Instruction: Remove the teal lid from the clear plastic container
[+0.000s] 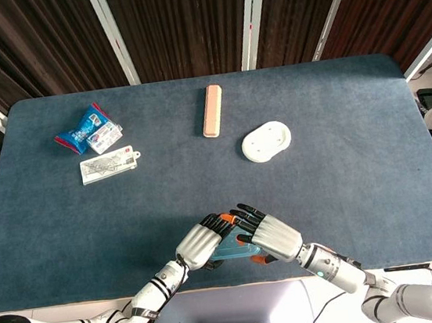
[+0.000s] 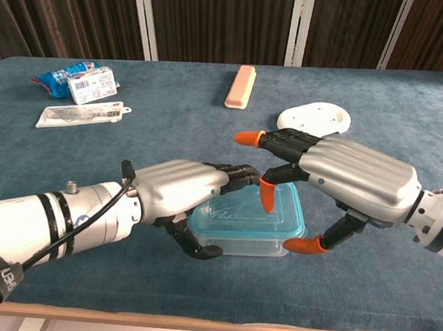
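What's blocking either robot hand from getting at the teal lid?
Nothing visible. The left robot hand and right robot hand already sit at the teal lid, which is still on the clear plastic container.

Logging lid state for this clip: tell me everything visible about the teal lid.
The teal lid is translucent plastic, a rounded rectangle with a raised rim, seated flat on the clear plastic container near the table's front edge. The left hand covers its left side; an orange fingertip of the right hand sits at its top. Not visibly lifted.
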